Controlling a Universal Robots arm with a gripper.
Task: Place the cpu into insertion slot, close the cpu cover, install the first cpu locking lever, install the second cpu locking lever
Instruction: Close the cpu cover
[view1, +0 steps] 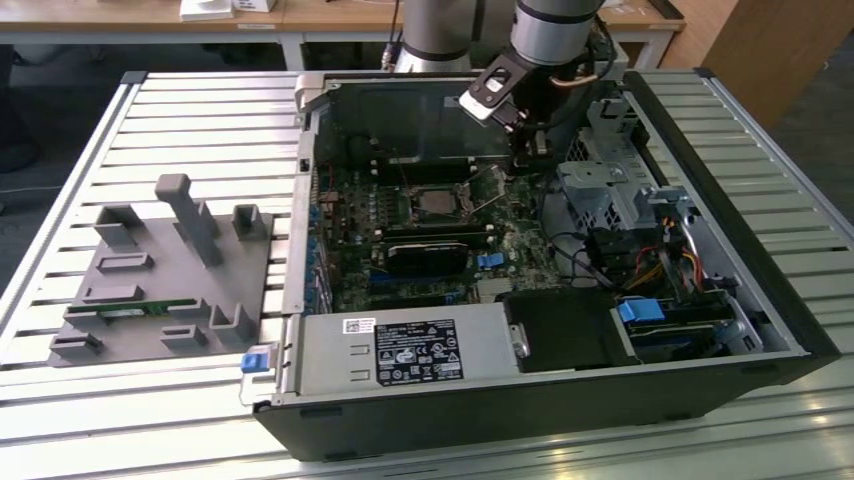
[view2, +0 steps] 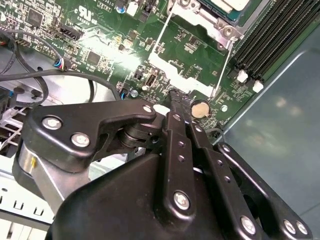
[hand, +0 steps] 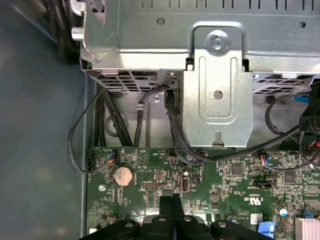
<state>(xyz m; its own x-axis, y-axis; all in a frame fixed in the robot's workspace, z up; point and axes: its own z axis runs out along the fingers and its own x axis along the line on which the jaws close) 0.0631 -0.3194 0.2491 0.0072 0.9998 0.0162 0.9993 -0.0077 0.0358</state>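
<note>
Gripper (hand: 171, 200) jaws pinched together, empty, near the coin cell (hand: 122, 176); the exterior view adds the cpu (view1: 434, 203) in its socket.

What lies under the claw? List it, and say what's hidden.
Under the shut claw lies the green motherboard, with a coin battery beside the tips. The claw's own body covers the board right below it, so what the tips touch cannot be seen.

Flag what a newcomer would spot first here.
An open computer case lies on the slatted table, with the robot arm reaching into its far end. In both wrist views the gripper, shut, points at the green circuit board near a coin battery. A grey tray sits at the exterior view's left.
</note>
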